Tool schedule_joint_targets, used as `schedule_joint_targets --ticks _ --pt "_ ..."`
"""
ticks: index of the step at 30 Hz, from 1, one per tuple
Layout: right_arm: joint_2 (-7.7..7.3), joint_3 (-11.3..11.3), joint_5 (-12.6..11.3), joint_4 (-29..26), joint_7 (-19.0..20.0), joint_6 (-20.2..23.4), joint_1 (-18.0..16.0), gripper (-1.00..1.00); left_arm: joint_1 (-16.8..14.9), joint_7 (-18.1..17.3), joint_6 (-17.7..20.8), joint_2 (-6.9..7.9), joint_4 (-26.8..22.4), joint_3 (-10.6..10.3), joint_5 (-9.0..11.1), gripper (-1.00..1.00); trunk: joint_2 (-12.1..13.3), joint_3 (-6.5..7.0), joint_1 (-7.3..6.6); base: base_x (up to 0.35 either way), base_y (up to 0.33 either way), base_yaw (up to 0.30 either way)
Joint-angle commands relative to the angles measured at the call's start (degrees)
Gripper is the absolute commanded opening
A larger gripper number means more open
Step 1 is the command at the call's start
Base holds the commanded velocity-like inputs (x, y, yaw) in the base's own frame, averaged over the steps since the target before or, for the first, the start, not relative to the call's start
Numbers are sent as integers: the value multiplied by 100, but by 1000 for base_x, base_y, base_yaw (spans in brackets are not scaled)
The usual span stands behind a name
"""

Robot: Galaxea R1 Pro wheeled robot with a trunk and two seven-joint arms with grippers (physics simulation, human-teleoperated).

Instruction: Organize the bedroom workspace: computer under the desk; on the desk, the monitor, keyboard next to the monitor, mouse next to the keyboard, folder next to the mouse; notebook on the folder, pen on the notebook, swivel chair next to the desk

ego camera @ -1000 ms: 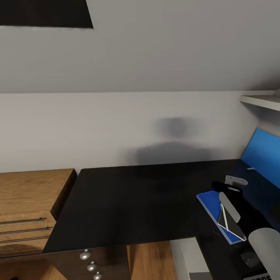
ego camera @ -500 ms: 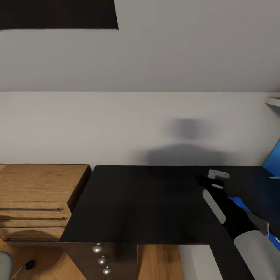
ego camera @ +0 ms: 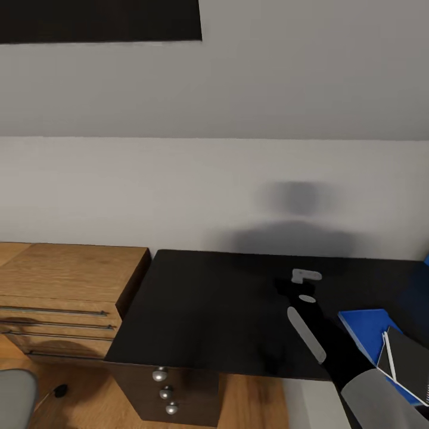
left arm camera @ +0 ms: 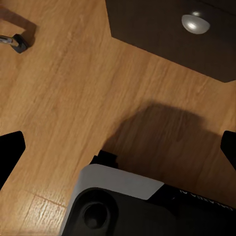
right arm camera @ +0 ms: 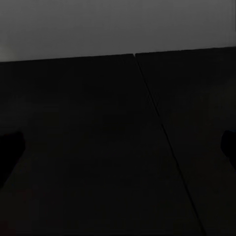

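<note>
The view has swung left, and the right gripper hovers wide open over the desk, the stiff, light notebook behind it best pinched by an edge.

No readable text, labels, brands or nos. in view except partly readable white brand lettering on my base.

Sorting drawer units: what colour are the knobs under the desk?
Silver knobs on a dark unit; clearest in the left wrist view.
</note>
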Motion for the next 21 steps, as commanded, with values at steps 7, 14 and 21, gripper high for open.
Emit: schedule_joint_targets --ticks 7,14,21 --pt "24 38 -50 -33 -33 19 35 100 -3 1 -20 0 0 24 42 100 -6 -8 1 -1 1 2" --pt "83 47 -83 -125 -41 21 37 100 -3 -24 -20 -1 0 24 41 100 -6 -8 1 -182 159 0" --pt "96 47 -83 -126 -50 13 39 100 -3 -25 -20 6 0 24 41 100 -6 48 1 -262 227 0"
